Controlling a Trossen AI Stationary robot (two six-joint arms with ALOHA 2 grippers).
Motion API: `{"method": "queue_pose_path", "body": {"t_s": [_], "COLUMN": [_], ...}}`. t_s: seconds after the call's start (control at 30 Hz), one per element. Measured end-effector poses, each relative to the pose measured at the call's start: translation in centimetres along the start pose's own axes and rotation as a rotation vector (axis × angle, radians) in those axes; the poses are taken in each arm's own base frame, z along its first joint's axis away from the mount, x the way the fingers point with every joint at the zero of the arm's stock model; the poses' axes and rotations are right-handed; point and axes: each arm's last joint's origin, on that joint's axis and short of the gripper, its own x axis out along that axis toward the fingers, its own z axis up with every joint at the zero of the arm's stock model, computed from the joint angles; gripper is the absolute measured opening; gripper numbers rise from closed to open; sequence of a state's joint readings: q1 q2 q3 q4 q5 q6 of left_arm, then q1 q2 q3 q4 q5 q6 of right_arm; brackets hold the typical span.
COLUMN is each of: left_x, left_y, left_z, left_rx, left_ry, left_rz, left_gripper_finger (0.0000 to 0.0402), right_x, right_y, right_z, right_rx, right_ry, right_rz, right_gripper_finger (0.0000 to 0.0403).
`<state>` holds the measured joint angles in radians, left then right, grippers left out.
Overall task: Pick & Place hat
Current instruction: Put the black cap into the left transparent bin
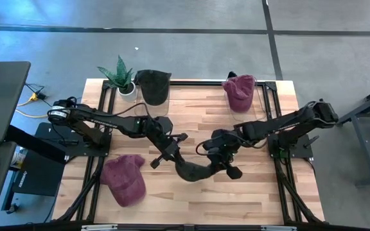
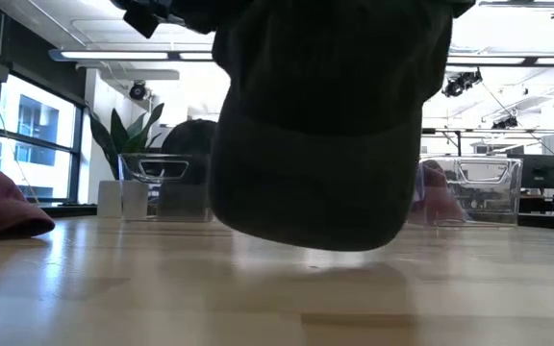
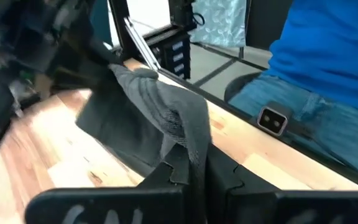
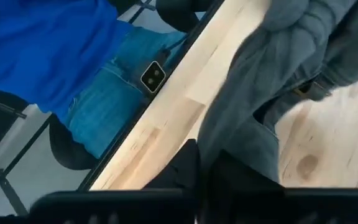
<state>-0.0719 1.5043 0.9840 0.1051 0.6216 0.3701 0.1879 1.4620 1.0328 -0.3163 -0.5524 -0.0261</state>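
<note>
A dark grey hat (image 1: 194,169) hangs between my two grippers over the table's near middle. In the low view the hat (image 2: 325,125) is clear of the tabletop. My left gripper (image 1: 170,153) is shut on its left side and my right gripper (image 1: 227,162) is shut on its right side. A maroon hat (image 1: 124,181) lies flat on the table at the near left. My left gripper pinches a fold of the hat's cloth (image 3: 185,140) between its two fingers, at the hat's left edge. The cloth runs away from the fingers toward the other arm. The hat is lifted clear of the table. My right gripper pinches the hat's cloth edge (image 4: 225,134) between its two fingers, at the hat's right side. The hat sags between the two grippers, clear of the table.
At the far edge stand a clear container holding a dark hat (image 1: 153,86), a clear container holding a maroon hat (image 1: 238,92), and a potted plant (image 1: 121,77). A person in blue (image 3: 328,56) stands beyond the table's near edge.
</note>
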Motion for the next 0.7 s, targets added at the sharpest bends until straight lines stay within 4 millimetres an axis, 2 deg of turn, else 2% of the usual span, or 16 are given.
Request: {"method": "queue_pose_path", "body": {"t_s": [0.13,0.3,0.47,0.57,0.7], "left_x": [-0.1,-0.9,-1.3,-1.4,-0.4], "left_y": [0.2,1.0,1.7,2.0,2.7], "left_z": [0.7,2.2,3.7,4.1,3.5], "left_rx": [-0.028,-0.078,-0.065,-0.042,-0.056], "left_ry": [0.005,0.087,0.107,0.102,0.111], "left_rz": [0.003,0.026,0.105,0.184,0.242], "left_gripper_finger": [0.0046,0.0141,0.022,0.0241,0.0244], "right_x": [0.1,-0.5,-0.6,-0.6,-0.7], "right_y": [-0.2,-0.3,-0.6,-0.7,-0.8], "right_z": [0.1,0.3,0.3,0.3,0.3], "right_rx": [0.02,0.005,0.013,0.009,0.005], "right_ry": [-0.003,-0.024,-0.021,-0.02,-0.024], "right_rz": [-0.101,-0.252,-0.337,-0.381,-0.392], "right_gripper_finger": [0.0024,0.0005,0.0009,0.0004,0.001]}}
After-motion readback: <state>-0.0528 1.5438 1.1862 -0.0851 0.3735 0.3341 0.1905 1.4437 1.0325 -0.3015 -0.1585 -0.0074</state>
